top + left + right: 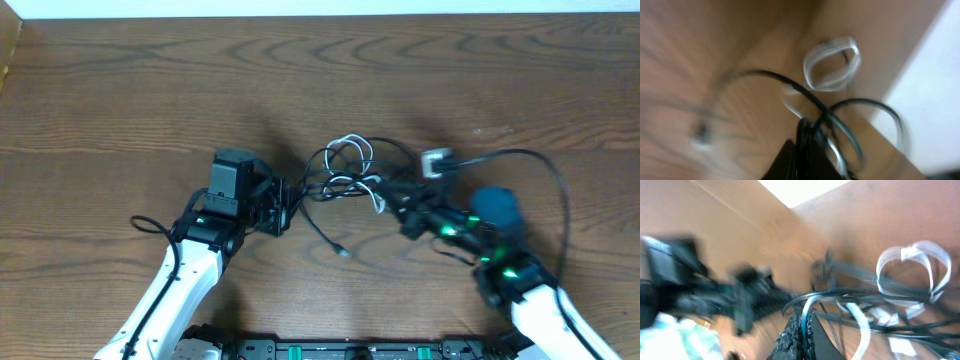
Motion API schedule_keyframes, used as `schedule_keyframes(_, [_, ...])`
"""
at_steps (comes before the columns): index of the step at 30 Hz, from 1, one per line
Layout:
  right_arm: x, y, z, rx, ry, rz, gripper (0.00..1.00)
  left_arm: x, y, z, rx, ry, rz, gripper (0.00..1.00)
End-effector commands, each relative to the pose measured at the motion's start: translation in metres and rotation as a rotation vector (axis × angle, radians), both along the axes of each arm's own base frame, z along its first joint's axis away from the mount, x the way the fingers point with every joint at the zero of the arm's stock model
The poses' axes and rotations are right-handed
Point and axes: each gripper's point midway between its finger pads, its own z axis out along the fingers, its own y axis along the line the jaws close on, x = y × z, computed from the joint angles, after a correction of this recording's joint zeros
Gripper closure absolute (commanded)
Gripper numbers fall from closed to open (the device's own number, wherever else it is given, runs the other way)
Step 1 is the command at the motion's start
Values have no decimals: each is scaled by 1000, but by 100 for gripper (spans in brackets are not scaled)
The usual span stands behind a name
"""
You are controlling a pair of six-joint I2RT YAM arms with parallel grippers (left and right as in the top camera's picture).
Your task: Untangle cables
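Cables [345,180] sit bunched at mid-table, right between the two arms! The white cable [350,152] curls in small loops on top of the tangle. Black cables [318,170] arc around it, and one black tail [330,238] trails toward the near edge with a small plug at its tip. The left gripper [287,205] is in on the tangle's left side, jaws closed on black strands; its wrist view shows them running straight into its fingers. The right gripper [398,203] bites in from the right, clamped tight on a white strand. A small white part of the right arm shows just beside it. Both wrist views are blurred.
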Motion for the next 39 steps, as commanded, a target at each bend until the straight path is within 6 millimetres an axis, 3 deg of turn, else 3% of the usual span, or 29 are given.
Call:
schedule_keyframes(1, [-11,-23,47,103,-91,24,99,-1,41,-20,240,16,88,92])
schedule_keyframes(4, [-9,-56,73,123,-181,-69,99,-20,61,-35,343,109,118,92])
schedule_keyframes(7, [-6,-87,85,116,-230,-184,99,-35,73,-43,405,173,128,92])
schedule_keyframes(12, [5,-134,83,95,-222,-367,99,-49,83,-49,462,232,133,89])
schedule_keyframes(15, [7,-146,71,100,-155,-404,99,-48,82,-49,454,228,132,87])
schedule_keyframes(19, [1,-138,46,104,-26,-363,90,-29,54,-37,307,145,87,87])
schedule_keyframes(22, [-5,-131,21,76,77,-337,85,-4,24,-14,154,15,33,92])
schedule_keyframes(27, [-26,-113,-17,44,262,-271,73,25,-7,27,-24,-169,-34,92])
schedule_keyframes(31, [-39,-99,-30,21,327,-209,67,25,-12,31,-100,-126,17,92])
schedule_keyframes(39, [-61,-65,-31,-7,323,-38,60,23,-12,29,-170,-24,120,92])
